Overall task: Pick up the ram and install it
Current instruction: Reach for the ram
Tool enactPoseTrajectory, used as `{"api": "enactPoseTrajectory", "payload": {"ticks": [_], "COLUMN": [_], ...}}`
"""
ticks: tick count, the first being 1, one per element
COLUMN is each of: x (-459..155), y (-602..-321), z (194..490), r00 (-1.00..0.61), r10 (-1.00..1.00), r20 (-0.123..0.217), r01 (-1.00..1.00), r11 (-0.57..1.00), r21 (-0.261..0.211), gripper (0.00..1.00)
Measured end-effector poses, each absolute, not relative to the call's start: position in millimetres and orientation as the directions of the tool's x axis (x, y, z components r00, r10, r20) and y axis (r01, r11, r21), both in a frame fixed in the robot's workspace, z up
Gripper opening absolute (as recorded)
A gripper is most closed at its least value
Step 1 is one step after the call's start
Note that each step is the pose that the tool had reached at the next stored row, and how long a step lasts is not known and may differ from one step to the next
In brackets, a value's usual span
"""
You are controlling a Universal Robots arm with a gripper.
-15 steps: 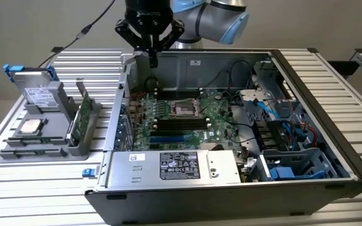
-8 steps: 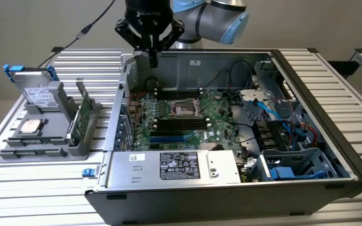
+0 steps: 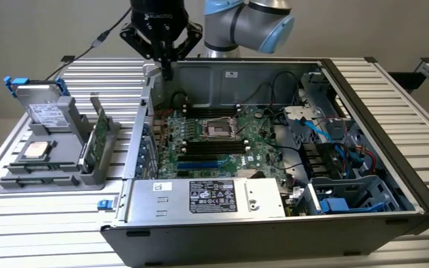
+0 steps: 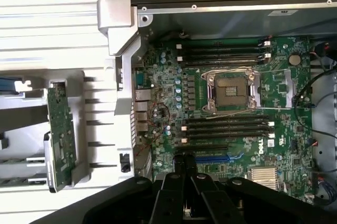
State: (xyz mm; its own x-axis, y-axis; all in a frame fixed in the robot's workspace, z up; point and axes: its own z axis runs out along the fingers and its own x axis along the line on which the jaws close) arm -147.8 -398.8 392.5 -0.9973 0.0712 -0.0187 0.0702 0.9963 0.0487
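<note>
**Materials and shapes.** The tabletop [image 3: 43, 223] is ribbed, matte metal slats. An open computer case [image 3: 382, 117] of grey sheet steel lies on it. Inside is a flat green motherboard [image 3: 256, 159] with a square metal-framed processor socket [image 3: 218, 129], flanked by long black memory slots [image 3: 214, 146]. A boxy, labelled power supply [image 3: 207, 198] fills the near side. At the exterior view's left, a grey plastic rack [image 3: 58, 167] holds a green card with a metal bracket [image 3: 98, 137] standing on edge.

**Edges and room.** The case top is open and the middle of the motherboard is unobstructed. Thin steel walls ring it, and cables [image 3: 315, 128] crowd the exterior view's right.

**Jaws and ram.** The black gripper [image 3: 167, 73] hangs above the case's far corner at the exterior view's left. Its jaws are pressed together, with nothing discernible between them. The position of the ram cannot be told, nor whether any slot carries it.
</note>
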Motion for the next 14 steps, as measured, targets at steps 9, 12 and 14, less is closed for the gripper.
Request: {"api": "enactPoseTrajectory", "payload": {"ticks": [9,12,14], "x": [-189,-202,-211], "y": [-399,-399,-399], "z": [392,391,391], "r00": [-0.997,-0.997,-0.997], "r10": [0.071,0.071,0.071], "r20": [-0.017,-0.017,-0.017], "r01": [0.070,0.070,0.070], "r11": [0.996,0.996,0.996], "r21": [0.049,0.049,0.049], "gripper": [0.10,0.10,0.10]}}
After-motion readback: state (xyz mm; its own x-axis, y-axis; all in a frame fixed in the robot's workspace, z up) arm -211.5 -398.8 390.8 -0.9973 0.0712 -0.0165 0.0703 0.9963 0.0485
